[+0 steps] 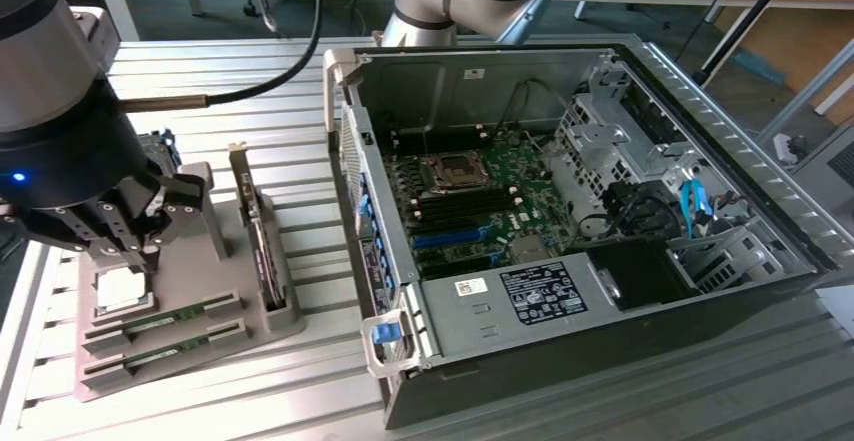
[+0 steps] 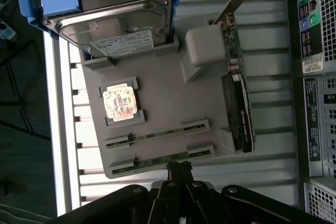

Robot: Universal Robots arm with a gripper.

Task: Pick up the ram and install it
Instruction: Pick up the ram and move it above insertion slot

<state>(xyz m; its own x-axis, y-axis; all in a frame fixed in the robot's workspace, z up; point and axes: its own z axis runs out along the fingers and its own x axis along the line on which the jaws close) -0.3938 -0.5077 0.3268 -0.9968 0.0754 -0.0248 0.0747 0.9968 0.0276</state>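
Two green ram sticks lie in slots of a grey holder tray (image 1: 200,261): one ram stick (image 1: 163,320) (image 2: 157,134) and a second ram stick (image 1: 163,353) (image 2: 152,161) beside it. My gripper (image 1: 138,251) (image 2: 178,169) hangs over the tray with its fingertips pressed together and nothing between them. In the wrist view the tips sit right at the edge of the second stick, near its middle. The open computer case (image 1: 561,91) with its green motherboard (image 1: 467,201) lies at the exterior view's right.
The tray also carries a silver hard drive with blue rails (image 2: 115,22), a square processor chip (image 2: 121,102) (image 1: 123,286), a pale block (image 2: 206,45) and a dark expansion card (image 2: 239,98) (image 1: 260,241) standing on edge. Everything rests on a ribbed metal table (image 1: 307,361).
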